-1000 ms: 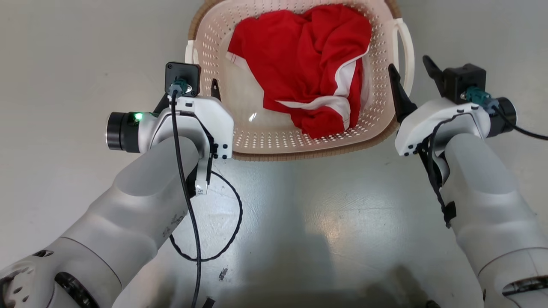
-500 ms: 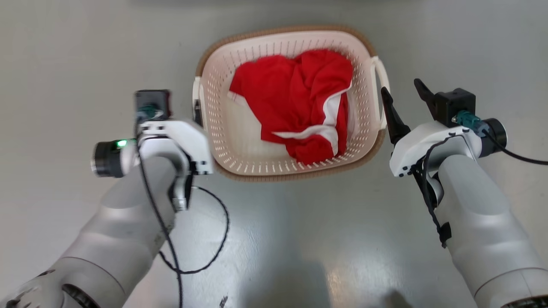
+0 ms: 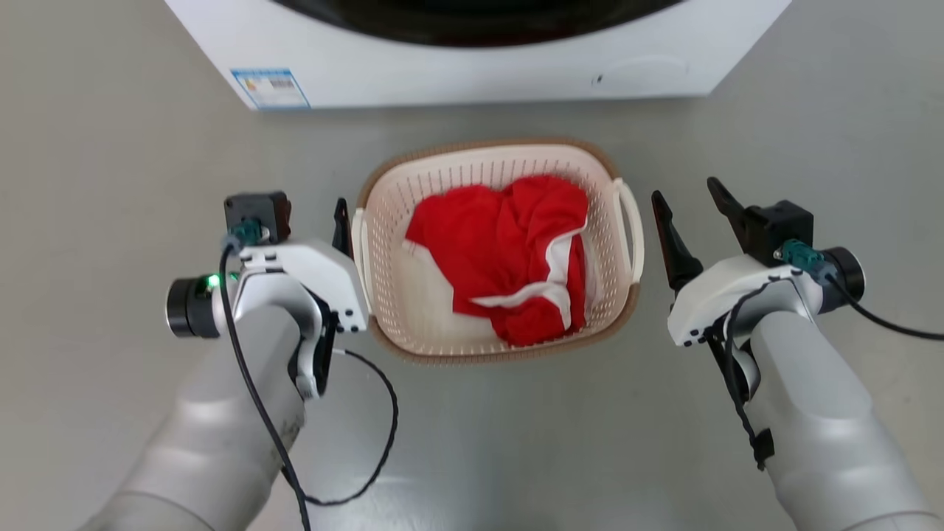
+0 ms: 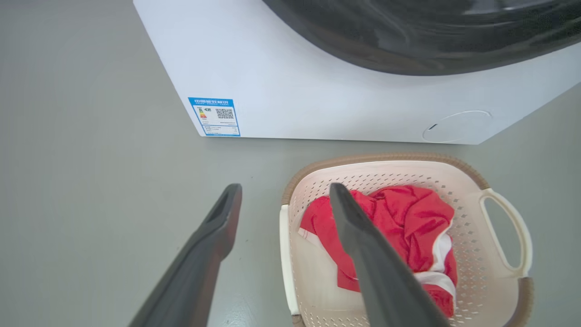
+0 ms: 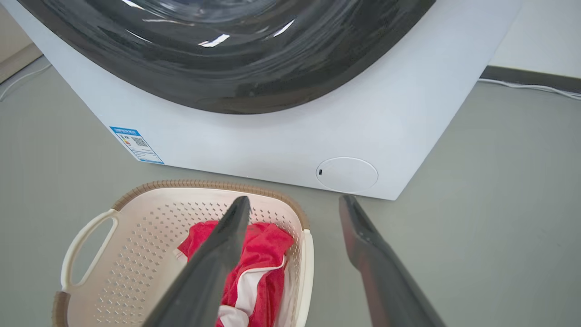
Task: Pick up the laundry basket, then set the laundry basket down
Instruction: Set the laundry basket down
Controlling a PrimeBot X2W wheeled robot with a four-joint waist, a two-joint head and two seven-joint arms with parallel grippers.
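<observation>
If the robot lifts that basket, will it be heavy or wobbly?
Probably light: the laundry basket is holey plastic holding only red clothing. It likely keeps its shape, but could tilt if lifted by one handle.

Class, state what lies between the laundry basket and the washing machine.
A bare strip of grey floor lies between the laundry basket and the washing machine, as the head view shows.

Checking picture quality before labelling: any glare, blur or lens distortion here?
Head view: sharp, faint sheen on the floor. Left wrist view: even light, the near fingers slightly soft. Right wrist view: bright streaks glare on the washing machine door.
</observation>
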